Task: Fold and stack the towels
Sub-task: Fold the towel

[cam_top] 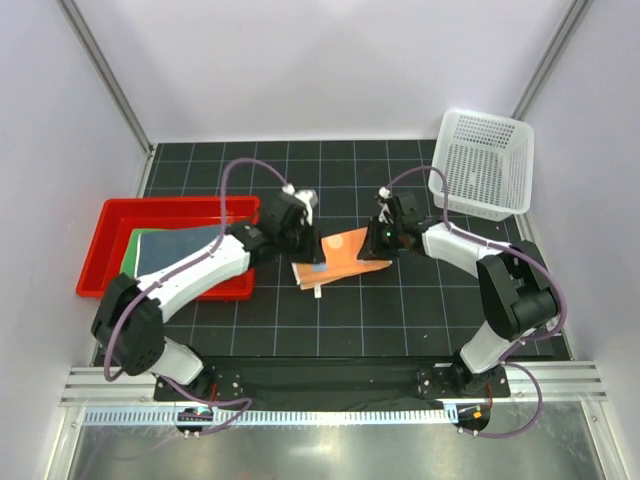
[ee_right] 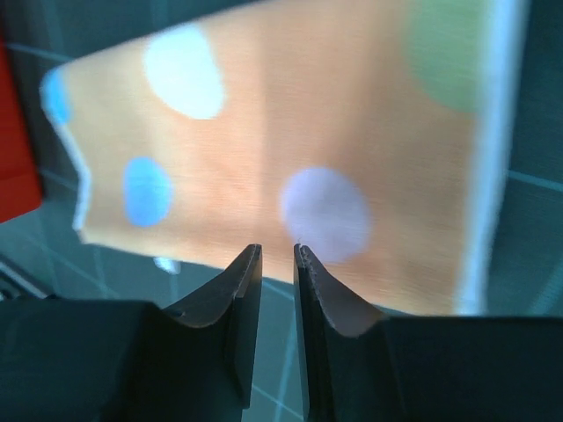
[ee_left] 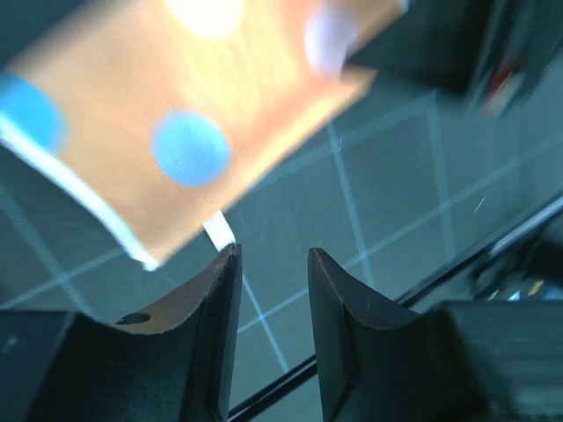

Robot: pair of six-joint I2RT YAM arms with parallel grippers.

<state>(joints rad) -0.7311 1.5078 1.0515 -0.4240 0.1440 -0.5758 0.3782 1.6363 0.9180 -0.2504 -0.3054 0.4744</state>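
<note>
An orange towel (cam_top: 337, 258) with coloured dots lies folded on the black grid mat between the arms; it fills the upper part of the left wrist view (ee_left: 220, 105) and the right wrist view (ee_right: 290, 149). A white tag sticks out at its near edge. My left gripper (cam_top: 303, 235) hovers at the towel's left end, open, with only mat showing between its fingertips (ee_left: 274, 251). My right gripper (cam_top: 381, 243) is at the towel's right end; its jaws stand a narrow gap apart (ee_right: 278, 247) and hold nothing. A green towel (cam_top: 135, 255) and a dark blue towel (cam_top: 178, 247) lie in the red tray.
The red tray (cam_top: 95, 265) sits at the mat's left side, partly under my left arm; its corner shows in the right wrist view (ee_right: 13, 149). A white mesh basket (cam_top: 483, 165) stands at the back right. White walls close in the mat on three sides.
</note>
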